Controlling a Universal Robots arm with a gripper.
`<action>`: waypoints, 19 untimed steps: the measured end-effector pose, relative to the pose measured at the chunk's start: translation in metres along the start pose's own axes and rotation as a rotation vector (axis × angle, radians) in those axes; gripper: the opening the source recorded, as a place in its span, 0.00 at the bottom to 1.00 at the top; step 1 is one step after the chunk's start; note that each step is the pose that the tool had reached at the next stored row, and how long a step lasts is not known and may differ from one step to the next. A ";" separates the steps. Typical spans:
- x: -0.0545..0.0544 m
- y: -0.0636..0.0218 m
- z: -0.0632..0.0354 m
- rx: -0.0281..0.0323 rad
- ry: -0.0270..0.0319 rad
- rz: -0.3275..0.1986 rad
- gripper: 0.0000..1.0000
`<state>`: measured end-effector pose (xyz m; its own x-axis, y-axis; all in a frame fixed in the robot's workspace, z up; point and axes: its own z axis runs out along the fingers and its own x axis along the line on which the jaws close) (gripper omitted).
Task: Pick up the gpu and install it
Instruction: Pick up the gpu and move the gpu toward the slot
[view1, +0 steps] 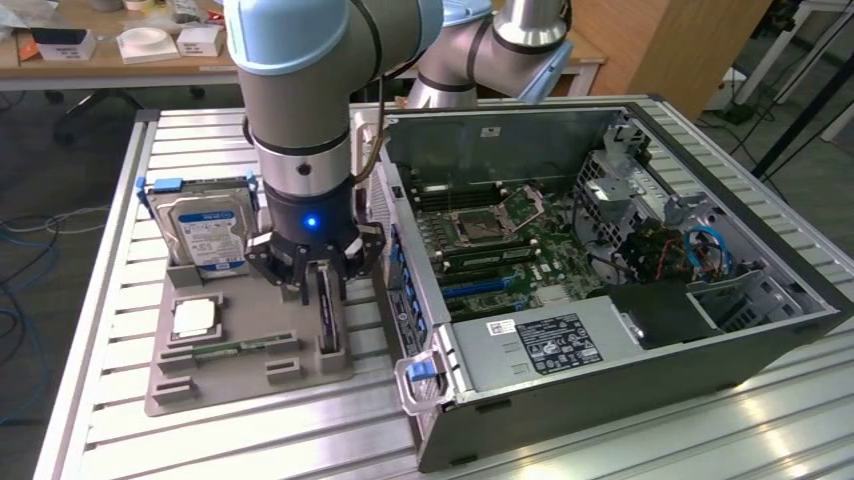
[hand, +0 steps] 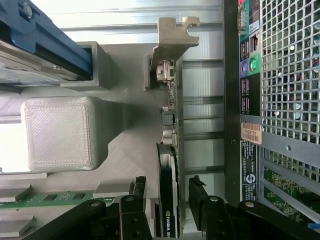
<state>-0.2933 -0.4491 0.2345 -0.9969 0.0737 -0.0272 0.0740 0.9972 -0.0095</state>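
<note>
Black gripper (hand: 168, 186) straddles the thin dark gpu card (hand: 167, 162) with its pale metal bracket (hand: 172, 42) — jaws wide, gripping nothing. Probably light, stiff, fragile — pinch the flat faces.

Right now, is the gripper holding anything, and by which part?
Nothing is held. The gripper has its jaws open, one on each side of the gpu, which stands on edge in the gray holder; gaps show on both sides.
</note>
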 end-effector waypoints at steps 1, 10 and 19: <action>0.000 0.0000 0.0000 0.0000 0.0000 0.000 0.47; 0.000 0.0000 0.0001 -0.0001 -0.0001 0.000 0.39; -0.001 0.0001 0.0002 -0.0004 -0.0002 0.000 0.31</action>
<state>-0.2919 -0.4491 0.2343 -0.9969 0.0735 -0.0275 0.0737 0.9972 -0.0092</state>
